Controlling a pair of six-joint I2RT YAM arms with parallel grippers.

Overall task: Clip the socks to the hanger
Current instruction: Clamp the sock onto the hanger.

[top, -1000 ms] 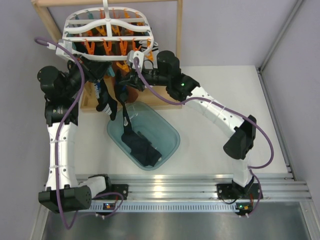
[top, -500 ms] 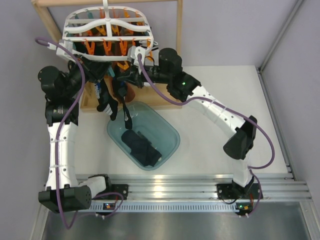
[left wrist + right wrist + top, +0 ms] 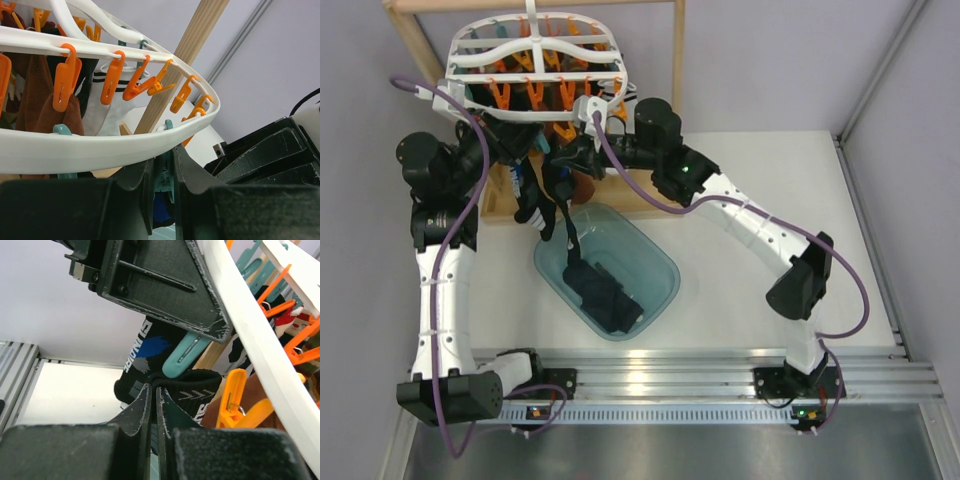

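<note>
The white lattice hanger (image 3: 535, 60) hangs from the wooden frame with orange and teal clips under it. My left gripper (image 3: 164, 170) sits just under the hanger's rim (image 3: 100, 150), shut on a teal clip (image 3: 167, 182). My right gripper (image 3: 154, 390) is shut on the cuff of a black sock (image 3: 192, 385), held right below that teal clip (image 3: 187, 355). In the top view this sock (image 3: 570, 235) dangles from the right gripper (image 3: 565, 165) into the bin. A black sock with blue accents (image 3: 145, 352) hangs just behind. More dark socks (image 3: 605, 300) lie in the bin.
A teal translucent bin (image 3: 660, 270) stands below the hanger. Brown socks (image 3: 45, 105) and a white striped sock (image 3: 112, 107) hang on the hanger. The wooden post (image 3: 185, 60) rises behind the rim. An orange clip (image 3: 232, 395) hangs right of the held sock.
My right gripper has shifted a little left and up toward the left gripper and the clip. The hanging sock swung with it. The left arm has held still.
</note>
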